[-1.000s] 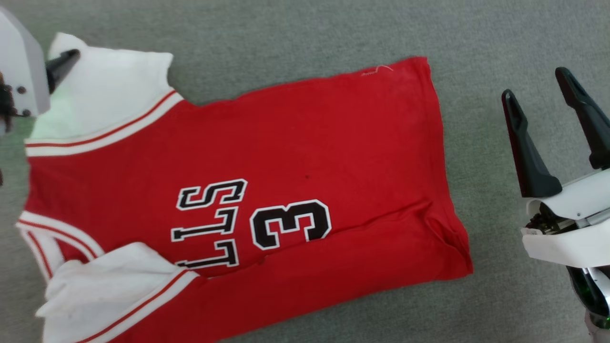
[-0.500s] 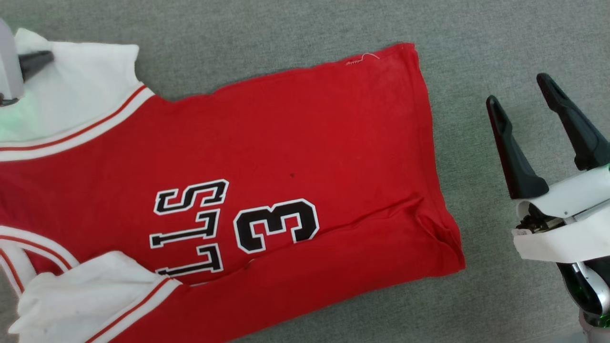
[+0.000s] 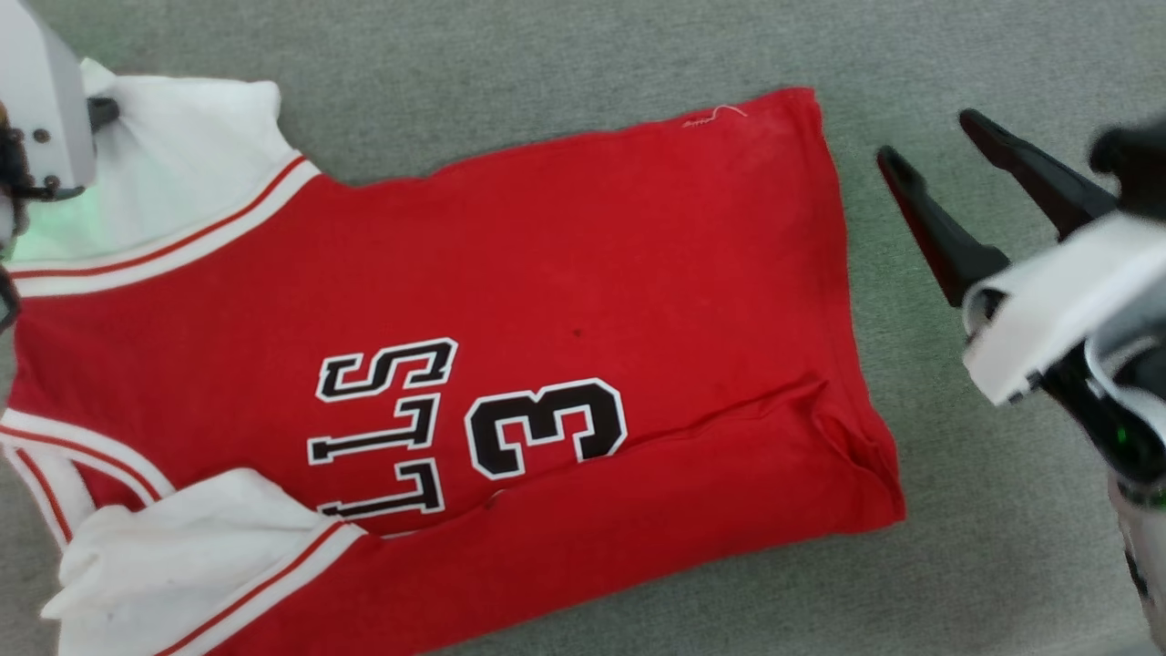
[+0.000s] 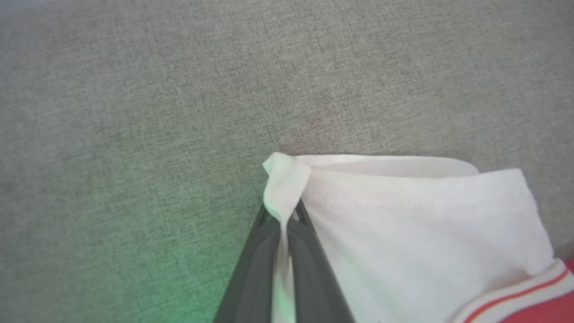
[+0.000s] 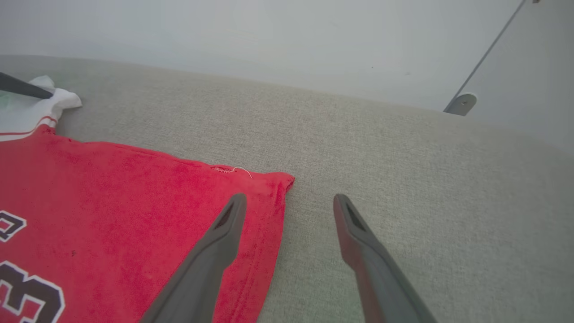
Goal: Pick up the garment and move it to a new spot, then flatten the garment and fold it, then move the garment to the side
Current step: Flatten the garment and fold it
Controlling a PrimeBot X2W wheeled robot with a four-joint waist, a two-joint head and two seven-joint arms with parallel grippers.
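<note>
Red jersey [image 3: 565, 301] is seen lying face up on the grey fabric surface [image 3: 547, 55]. Flattening is judged largely done, though the near sleeve [image 3: 182, 547] is bunched and a crease is left by the hem; folding is begun, with the near side laid over the front, and the move aside is not yet begun. The far sleeve [image 3: 182, 173] is pinched at its corner by the clenched left gripper [image 4: 282, 215], held low, while the right gripper [image 3: 929, 138] is held spread and empty just beside the hem.
</note>
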